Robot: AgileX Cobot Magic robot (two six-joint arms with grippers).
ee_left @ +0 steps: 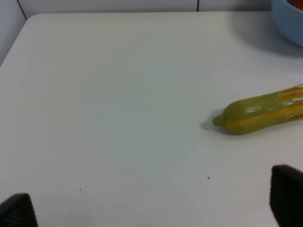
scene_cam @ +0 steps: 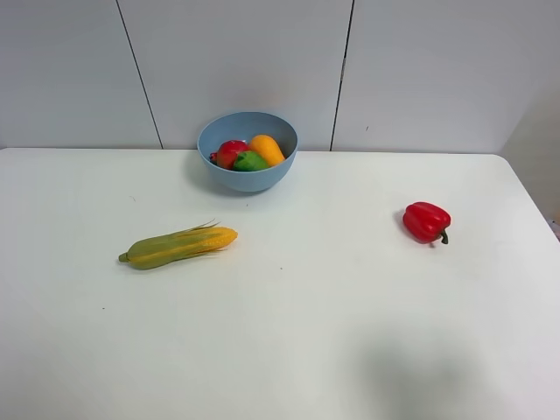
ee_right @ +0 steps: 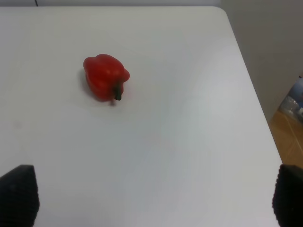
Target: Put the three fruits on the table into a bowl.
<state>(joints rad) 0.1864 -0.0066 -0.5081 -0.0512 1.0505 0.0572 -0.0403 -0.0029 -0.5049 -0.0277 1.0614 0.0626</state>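
Observation:
The light-blue bowl [scene_cam: 248, 150] stands at the back middle of the white table [scene_cam: 280, 350]. Inside it lie the red round fruit [scene_cam: 229, 153], the orange-yellow mango [scene_cam: 267, 149] and the green lime [scene_cam: 250, 161]. A sliver of the bowl [ee_left: 289, 21] shows in the left wrist view. Neither arm appears in the exterior high view. My left gripper [ee_left: 151, 208] is open over bare table, with nothing between its black fingertips [ee_left: 19, 212]. My right gripper [ee_right: 151, 198] is open too, fingertips [ee_right: 19, 194] wide apart and empty.
A yellow-green corn cob [scene_cam: 178, 246] lies left of centre, also seen as the corn cob [ee_left: 262, 115] ahead of the left gripper. A red bell pepper [scene_cam: 426, 221] sits at the right; the same pepper [ee_right: 105, 77] lies beyond the right gripper. The table's right edge [ee_right: 251, 94] is close.

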